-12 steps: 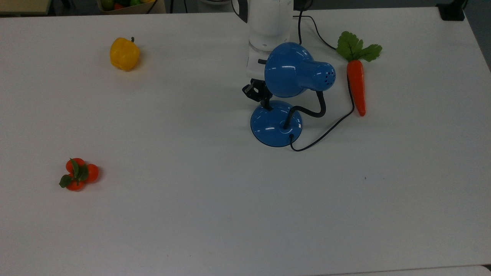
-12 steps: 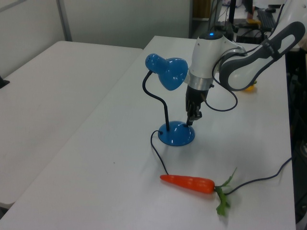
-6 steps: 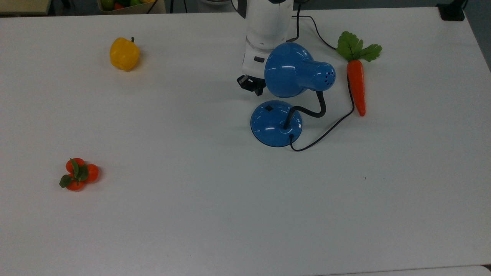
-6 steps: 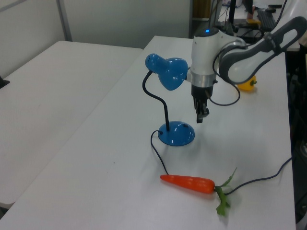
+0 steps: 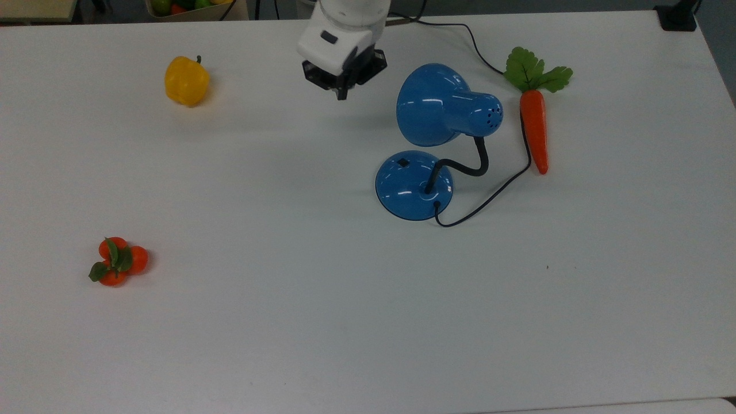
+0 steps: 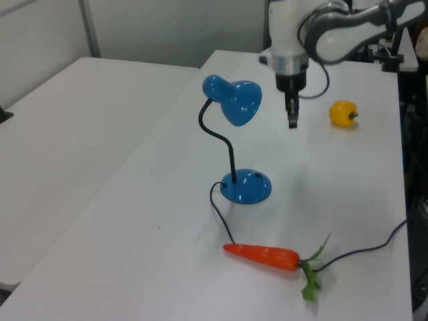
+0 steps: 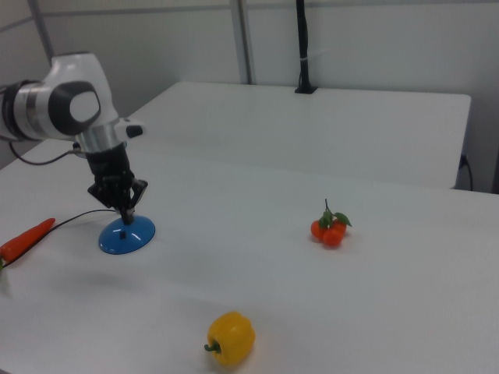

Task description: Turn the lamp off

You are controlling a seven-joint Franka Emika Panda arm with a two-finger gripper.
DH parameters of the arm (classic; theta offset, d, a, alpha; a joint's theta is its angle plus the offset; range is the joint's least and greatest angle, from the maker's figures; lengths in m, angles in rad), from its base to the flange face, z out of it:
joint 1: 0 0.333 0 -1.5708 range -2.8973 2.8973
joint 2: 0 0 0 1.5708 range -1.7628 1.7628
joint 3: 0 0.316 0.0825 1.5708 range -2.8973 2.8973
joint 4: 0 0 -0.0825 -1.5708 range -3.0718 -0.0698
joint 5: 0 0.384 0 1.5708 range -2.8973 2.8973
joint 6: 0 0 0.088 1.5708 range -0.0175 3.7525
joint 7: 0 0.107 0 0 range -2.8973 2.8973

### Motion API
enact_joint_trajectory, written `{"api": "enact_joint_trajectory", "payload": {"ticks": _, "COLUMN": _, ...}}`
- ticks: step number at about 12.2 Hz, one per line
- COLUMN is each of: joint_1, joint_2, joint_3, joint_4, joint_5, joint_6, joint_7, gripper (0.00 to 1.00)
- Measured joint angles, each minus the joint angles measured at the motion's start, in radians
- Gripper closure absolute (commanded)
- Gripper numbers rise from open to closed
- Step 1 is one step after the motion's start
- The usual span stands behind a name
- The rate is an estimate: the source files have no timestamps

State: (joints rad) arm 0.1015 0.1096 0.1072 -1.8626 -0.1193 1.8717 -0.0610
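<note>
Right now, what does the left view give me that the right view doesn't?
Left view: the lamp shade, its bendy neck, and the carrot's leaves.
Right view: the orange fruit cluster on the table.
Both: the lamp base, the gripper, the pepper and the carrot. The left view puts the gripper up off the base, beside the shade. In the right view the fingers overlap the base, so height is hard to judge there.
</note>
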Motion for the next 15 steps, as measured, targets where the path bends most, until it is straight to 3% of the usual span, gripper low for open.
{"api": "enact_joint_trajectory", "payload": {"ticks": 5, "joint_1": -0.132, "joint_2": -0.073, "joint_3": -0.004, "joint_4": 0.203, "joint_5": 0.0, "joint_6": -0.225, "joint_7": 0.041, "gripper": 1.0}}
{"api": "enact_joint_trajectory", "payload": {"ticks": 8, "joint_1": -0.166, "joint_2": -0.087, "joint_3": -0.004, "joint_4": 0.259, "joint_5": 0.0, "joint_6": -0.27, "joint_7": 0.047, "gripper": 0.93}}
{"api": "enact_joint_trajectory", "payload": {"ticks": 9, "joint_1": -0.175, "joint_2": -0.095, "joint_3": -0.004, "joint_4": 0.265, "joint_5": 0.0, "joint_6": -0.276, "joint_7": 0.049, "gripper": 0.76}}
{"api": "enact_joint_trajectory", "payload": {"ticks": 10, "joint_1": -0.18, "joint_2": -0.103, "joint_3": -0.004, "joint_4": 0.267, "joint_5": 0.0, "joint_6": -0.28, "joint_7": 0.05, "gripper": 0.53}}
{"api": "enact_joint_trajectory", "payload": {"ticks": 11, "joint_1": -0.185, "joint_2": -0.107, "joint_3": -0.004, "joint_4": 0.267, "joint_5": 0.0, "joint_6": -0.29, "joint_7": 0.052, "gripper": 0.08}}
{"api": "enact_joint_trajectory", "payload": {"ticks": 12, "joint_1": -0.197, "joint_2": -0.11, "joint_3": -0.004, "joint_4": 0.267, "joint_5": 0.0, "joint_6": -0.296, "joint_7": 0.052, "gripper": 0.0}}
{"api": "enact_joint_trajectory", "payload": {"ticks": 15, "joint_1": -0.233, "joint_2": -0.117, "joint_3": -0.004, "joint_4": 0.268, "joint_5": 0.0, "joint_6": -0.296, "joint_7": 0.052, "gripper": 0.0}}
